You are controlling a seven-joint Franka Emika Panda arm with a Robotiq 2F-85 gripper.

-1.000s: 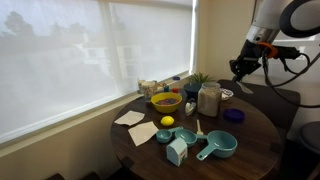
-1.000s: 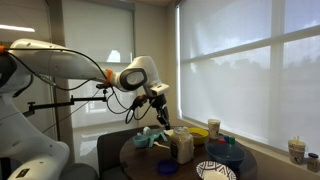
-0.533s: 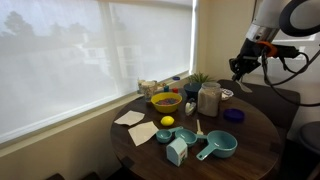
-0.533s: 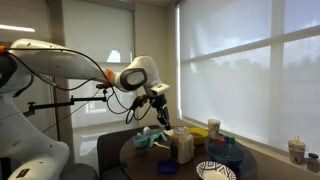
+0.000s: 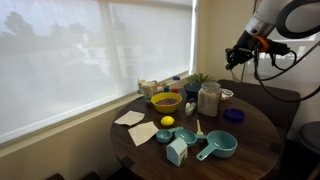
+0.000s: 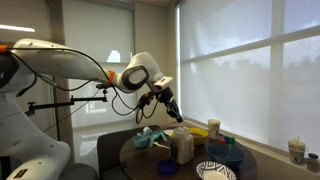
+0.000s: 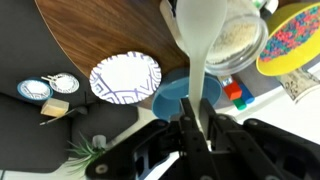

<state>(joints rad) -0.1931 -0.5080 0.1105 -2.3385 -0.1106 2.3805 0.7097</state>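
My gripper [image 7: 194,128] is shut on a long white spoon [image 7: 200,45], which reaches away from the jaws in the wrist view. It hangs in the air above the back of the round wooden table [image 5: 250,140], seen in both exterior views [image 5: 232,58] [image 6: 173,110]. Below the spoon stand a clear jar of pale grains [image 7: 238,40] [image 5: 209,99] [image 6: 182,146], a blue bowl [image 7: 180,98] [image 5: 233,115] and a white plate with a blue pattern [image 7: 125,77] [image 6: 213,171]. The spoon touches none of them.
On the table are a yellow bowl of coloured bits [image 5: 166,101] [image 7: 296,38], a lemon [image 5: 167,122], several teal measuring cups [image 5: 216,148], a small carton [image 5: 177,151], paper napkins [image 5: 131,118], red and blue blocks [image 7: 236,92] and a potted plant [image 5: 200,80]. Blinds cover the windows behind.
My gripper has risen with the spoon and moved sideways over the table's back part. Nothing on the table has moved.
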